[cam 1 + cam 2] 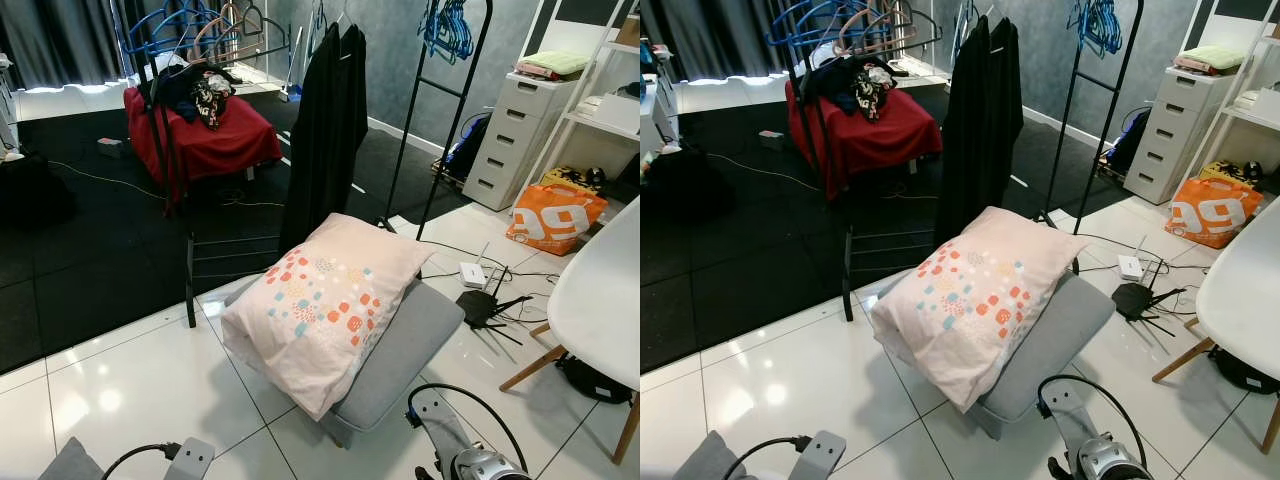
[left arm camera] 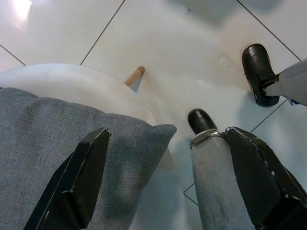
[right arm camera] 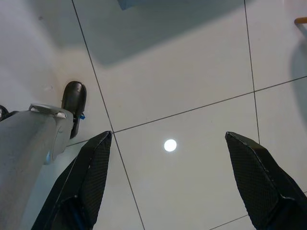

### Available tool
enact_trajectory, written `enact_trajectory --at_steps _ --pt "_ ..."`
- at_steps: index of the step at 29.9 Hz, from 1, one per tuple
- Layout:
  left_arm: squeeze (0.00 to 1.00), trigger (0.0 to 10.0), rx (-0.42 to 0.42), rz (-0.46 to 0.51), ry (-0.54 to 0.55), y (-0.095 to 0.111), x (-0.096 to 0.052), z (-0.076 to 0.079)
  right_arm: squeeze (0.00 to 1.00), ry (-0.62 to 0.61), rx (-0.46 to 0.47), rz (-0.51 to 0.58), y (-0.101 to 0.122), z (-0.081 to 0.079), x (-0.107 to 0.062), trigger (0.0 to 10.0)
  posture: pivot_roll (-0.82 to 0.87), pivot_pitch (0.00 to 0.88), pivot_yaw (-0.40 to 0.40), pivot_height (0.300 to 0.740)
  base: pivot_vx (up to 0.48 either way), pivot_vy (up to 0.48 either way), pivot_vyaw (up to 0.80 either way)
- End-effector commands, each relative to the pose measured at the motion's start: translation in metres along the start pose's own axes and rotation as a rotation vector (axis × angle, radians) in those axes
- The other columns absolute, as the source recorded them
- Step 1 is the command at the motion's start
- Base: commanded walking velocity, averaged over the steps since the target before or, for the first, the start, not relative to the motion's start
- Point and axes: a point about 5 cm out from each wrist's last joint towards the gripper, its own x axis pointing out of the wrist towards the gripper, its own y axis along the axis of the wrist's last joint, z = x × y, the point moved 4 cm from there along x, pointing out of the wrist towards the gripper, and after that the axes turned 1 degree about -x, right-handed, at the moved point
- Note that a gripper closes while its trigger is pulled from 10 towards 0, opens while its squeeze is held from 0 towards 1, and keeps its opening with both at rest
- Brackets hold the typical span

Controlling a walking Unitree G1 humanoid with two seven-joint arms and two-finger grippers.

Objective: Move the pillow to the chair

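Note:
A pale pink pillow (image 1: pixel 325 300) with coloured dots lies tilted on a grey padded seat (image 1: pixel 405 345) in the middle of the white tiled floor. A white shell chair (image 1: pixel 600 300) with wooden legs stands at the right edge. Both arms hang low at the bottom of the eye views, well short of the pillow. In the left wrist view my left gripper (image 2: pixel 167 133) is open above a grey cushion (image 2: pixel 53 143) lying on a white round seat (image 2: pixel 100 84). My right gripper (image 3: pixel 168 136) is open over bare floor tiles.
A black clothes rack (image 1: pixel 330 130) with a dark coat stands just behind the pillow. A red-covered seat (image 1: pixel 205 135) piled with clothes sits farther back. A router and cables (image 1: pixel 485 300) lie on the floor beside an orange bag (image 1: pixel 555 215) and white drawers (image 1: pixel 515 135).

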Motion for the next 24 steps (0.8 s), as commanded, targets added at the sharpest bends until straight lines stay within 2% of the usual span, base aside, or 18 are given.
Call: enact_trajectory --at_steps 1,7,15,24 --pt "0.00 10.0 -0.015 0.007 -0.003 -0.0001 -0.0001 0.0006 0.00 -0.009 -0.004 0.012 0.0027 0.0023 -0.0005 10.0 -0.09 0.005 -0.048 0.740 0.000 0.000 0.00" --pt "0.00 10.0 -0.035 0.008 -0.001 -0.0004 -0.0001 0.0006 0.00 -0.011 -0.002 0.013 0.0031 0.0025 -0.0005 10.0 -0.09 0.003 -0.053 0.740 0.000 0.000 0.00" --pt "0.00 10.0 -0.050 0.007 0.001 -0.0014 -0.0001 0.0010 0.00 -0.011 -0.005 0.012 0.0023 0.0025 -0.0004 10.0 -0.09 0.000 -0.053 0.740 0.000 -0.388 0.00" --pt "0.00 10.0 -0.052 0.010 0.009 -0.0020 -0.0001 0.0014 0.00 -0.010 -0.010 0.009 0.0005 0.0025 -0.0003 10.0 -0.09 0.000 -0.055 0.740 0.000 0.000 0.00"
